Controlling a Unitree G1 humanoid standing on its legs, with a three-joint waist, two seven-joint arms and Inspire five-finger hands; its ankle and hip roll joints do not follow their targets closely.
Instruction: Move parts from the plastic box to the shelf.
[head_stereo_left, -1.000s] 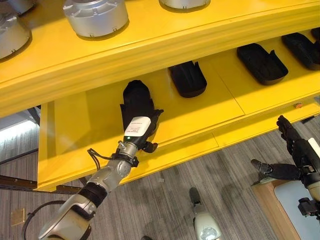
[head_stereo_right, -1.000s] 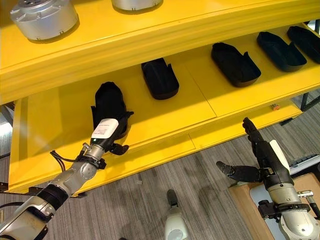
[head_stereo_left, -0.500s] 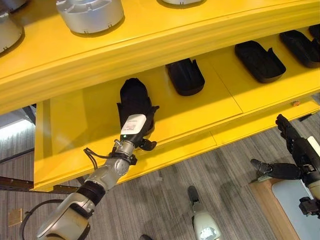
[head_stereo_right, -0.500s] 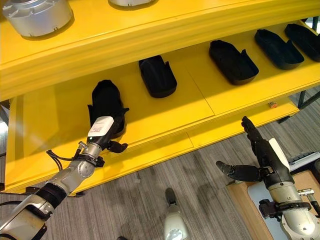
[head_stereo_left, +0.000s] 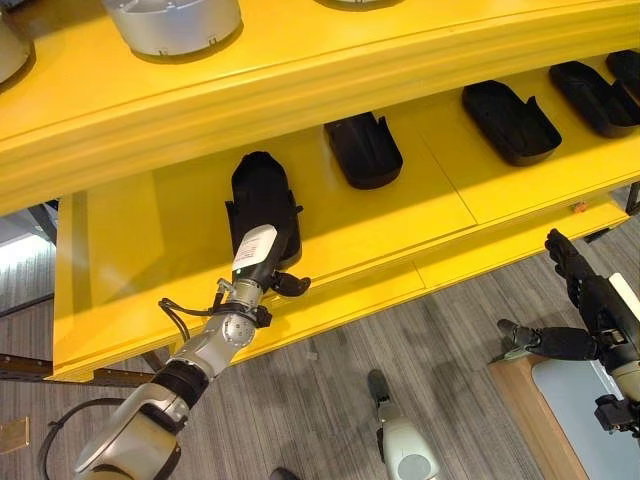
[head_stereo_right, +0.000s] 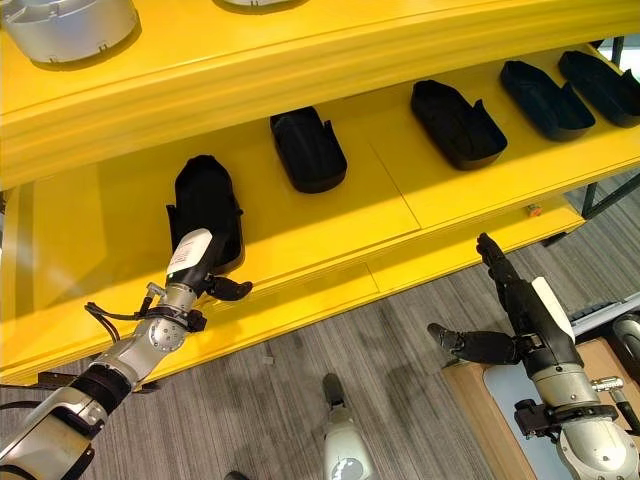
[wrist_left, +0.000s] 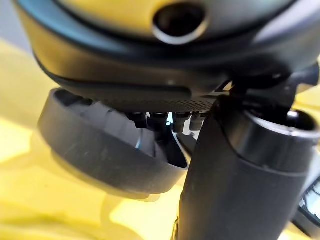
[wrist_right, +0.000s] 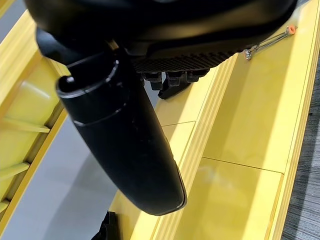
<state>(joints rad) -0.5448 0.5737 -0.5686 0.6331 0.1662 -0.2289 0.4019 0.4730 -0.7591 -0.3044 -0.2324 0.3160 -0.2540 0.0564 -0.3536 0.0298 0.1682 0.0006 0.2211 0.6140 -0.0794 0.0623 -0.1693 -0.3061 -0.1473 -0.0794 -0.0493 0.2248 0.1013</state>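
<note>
Black part (head_stereo_left: 260, 195) set on yellow shelf (head_stereo_left: 400, 215) lower tier, touched by left robot hand (head_stereo_left: 262, 268); grip state can't be told. Risk: part dragged off edge on withdrawal. Right robot hand (head_stereo_right: 515, 318) spread wide, idle.

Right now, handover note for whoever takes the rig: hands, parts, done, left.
Left hand: at the leftmost black part on the lower shelf, fingers hidden against it, so grip can't be confirmed.
Right hand: open, holding nothing, hanging in front of the shelf edge.
Done: four more black parts, e.g., lie in a row to the right of that one.
Left: confirm the left hand's release and withdraw it; plastic box contents can't be judged.
</note>
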